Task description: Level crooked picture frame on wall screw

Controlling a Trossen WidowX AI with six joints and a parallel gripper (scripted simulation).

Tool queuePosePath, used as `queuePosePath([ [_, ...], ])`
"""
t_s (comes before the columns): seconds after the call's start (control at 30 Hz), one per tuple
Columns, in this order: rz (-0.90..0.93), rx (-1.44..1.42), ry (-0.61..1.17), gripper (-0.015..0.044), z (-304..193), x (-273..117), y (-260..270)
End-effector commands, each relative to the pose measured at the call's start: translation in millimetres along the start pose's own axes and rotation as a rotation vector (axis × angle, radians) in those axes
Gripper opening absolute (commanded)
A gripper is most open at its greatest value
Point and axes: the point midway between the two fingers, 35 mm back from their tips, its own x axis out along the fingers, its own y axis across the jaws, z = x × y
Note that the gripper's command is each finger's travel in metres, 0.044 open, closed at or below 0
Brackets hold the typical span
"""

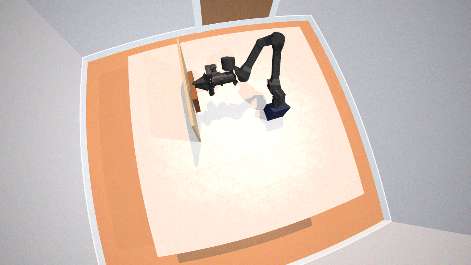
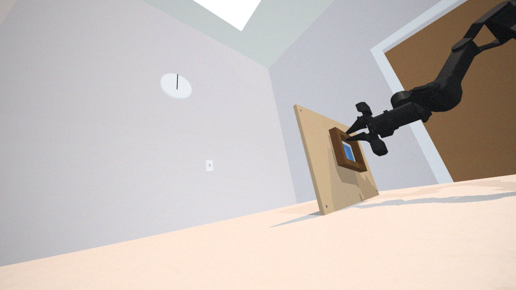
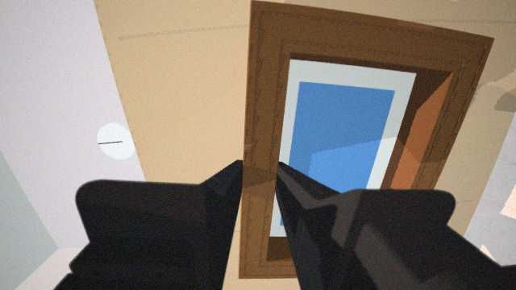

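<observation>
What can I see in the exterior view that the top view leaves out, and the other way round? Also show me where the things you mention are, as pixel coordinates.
Only exterior: the round white wall clock (image 2: 175, 85), and the blue picture inside the brown wooden frame (image 1: 198, 106) (image 2: 333, 146).

Only top: the dark blue block (image 1: 276, 112) under the black jointed arm (image 1: 276, 62) (image 2: 455, 68).

Both: the arm, its hand (image 1: 193, 84) (image 2: 346, 137) gripping the frame, and the upright tan board (image 1: 196, 126) (image 2: 310, 144).

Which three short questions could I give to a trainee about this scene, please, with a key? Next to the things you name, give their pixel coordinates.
1. True or false: the gripper (image 1: 194, 84) (image 2: 347, 137) (image 3: 258, 167) is shut on one side of the picture frame (image 1: 198, 106) (image 2: 351, 166) (image 3: 260, 101).
2. Multiple choice: what colour is the picture inside the frame? A) red B) blue C) green
3. Fill in: the round white disc on the wall (image 2: 169, 84) (image 3: 117, 149) carries one thin ____ line.

Key: 1 true; 2 B; 3 black
</observation>
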Motion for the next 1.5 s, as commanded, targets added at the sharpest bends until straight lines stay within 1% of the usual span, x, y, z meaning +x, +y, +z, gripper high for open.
queuePosePath([
  [0.0, 0.001, -0.023, -0.001, 0.0000, 0, 0, 0],
  [0.87, 0.001, -0.159, -0.002, 0.0000, 0, 0, -1],
  [1.2, 0.000, -0.139, -0.001, 0.0260, 0, 0, -1],
  [1.33, 0.000, -0.136, -0.001, 0.0260, 0, -1, -1],
  [1.47, 0.002, -0.087, 0.000, 0.0260, 6, -30, 2],
])
